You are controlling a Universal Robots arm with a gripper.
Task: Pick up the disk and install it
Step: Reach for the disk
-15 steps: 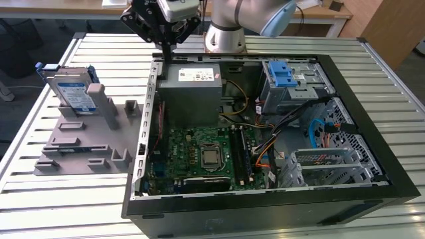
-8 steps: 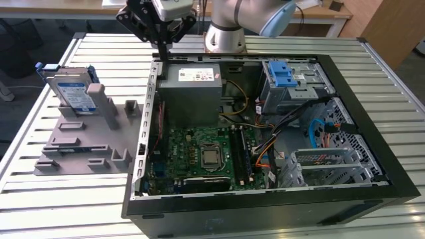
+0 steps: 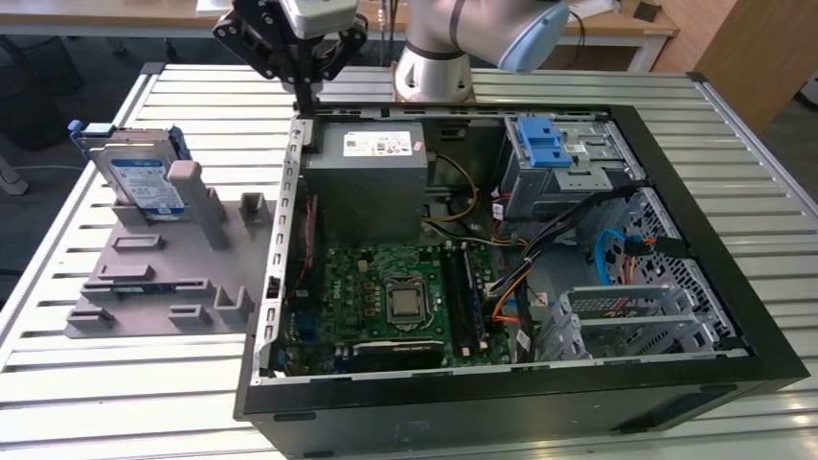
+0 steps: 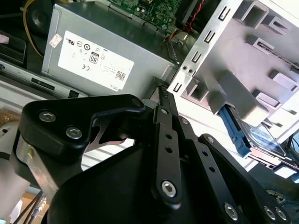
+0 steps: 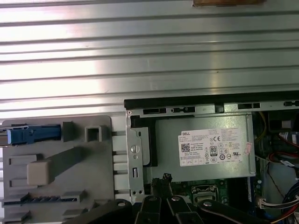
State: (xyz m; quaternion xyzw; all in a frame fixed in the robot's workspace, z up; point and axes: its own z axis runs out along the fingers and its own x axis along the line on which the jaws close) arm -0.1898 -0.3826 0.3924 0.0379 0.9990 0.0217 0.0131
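The disk point(image 3: 138, 177) stands upright in the grey slotted stand point(image 3: 167, 278) at the exterior view's left, silver with a blue-and-white label and a blue frame. Its blue edge shows in the second wrist view point(image 4: 236, 133) and in the first wrist view point(image 5: 32, 134). My black gripper point(image 3: 305, 101) hangs above the far left corner of the open computer case point(image 3: 511, 402), to the right of the stand and apart from the disk. Its fingers meet with nothing between them, as both wrist views show point(image 4: 161, 91) point(image 5: 162, 179).
Inside the case lie a grey power supply point(image 3: 371, 177), a motherboard point(image 3: 383, 297), loose cables and a grey metal drive cage with a blue latch point(image 3: 550, 144). The case and the stand rest on a slatted metal table point(image 3: 128, 383). The arm's base point(image 3: 435, 67) stands behind the case.
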